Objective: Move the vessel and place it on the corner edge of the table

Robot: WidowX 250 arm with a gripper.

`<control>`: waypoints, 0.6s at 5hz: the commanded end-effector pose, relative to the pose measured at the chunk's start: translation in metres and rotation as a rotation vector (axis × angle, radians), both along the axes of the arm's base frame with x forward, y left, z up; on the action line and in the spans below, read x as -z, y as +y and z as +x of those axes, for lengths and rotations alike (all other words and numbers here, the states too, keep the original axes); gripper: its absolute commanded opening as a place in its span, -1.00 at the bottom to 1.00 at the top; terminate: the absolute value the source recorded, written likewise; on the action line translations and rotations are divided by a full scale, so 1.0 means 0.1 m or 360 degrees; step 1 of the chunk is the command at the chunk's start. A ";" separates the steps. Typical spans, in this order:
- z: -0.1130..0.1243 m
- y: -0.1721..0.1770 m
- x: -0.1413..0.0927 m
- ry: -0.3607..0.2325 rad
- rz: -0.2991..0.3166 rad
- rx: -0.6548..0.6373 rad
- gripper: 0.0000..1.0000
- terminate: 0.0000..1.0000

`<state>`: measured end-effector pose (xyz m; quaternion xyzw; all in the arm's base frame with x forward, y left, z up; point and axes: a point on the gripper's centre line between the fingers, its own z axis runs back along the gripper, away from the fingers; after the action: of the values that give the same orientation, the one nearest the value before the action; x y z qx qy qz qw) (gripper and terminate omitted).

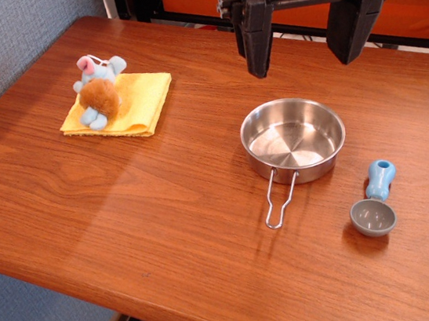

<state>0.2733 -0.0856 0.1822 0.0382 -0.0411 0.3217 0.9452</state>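
Jaws stood wide apart, empty, the gripper [305,34] poised above and behind the vessel [294,139]. The vessel rested on the desk [166,214], wire handle toward the near edge; a scoop [376,204] lay beside it. Approach stage, judged: next, descend and clamp the rim.

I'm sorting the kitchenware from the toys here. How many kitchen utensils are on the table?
2. The vessel sits right of centre below the open gripper, handle toward the front edge. The scoop lies just right of it, nearer the front. Nothing appears hidden.
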 end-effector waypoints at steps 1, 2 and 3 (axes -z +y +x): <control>0.00 0.00 0.00 0.0000 0.0000 0.0000 1.00 -1.00; 0.16 0.22 0.17 0.0064 0.0043 0.0145 1.00 -1.00; 0.25 0.41 0.31 0.0080 0.0067 0.0265 1.00 -1.00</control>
<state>0.2977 -0.0452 0.1405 0.0700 -0.0122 0.2275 0.9712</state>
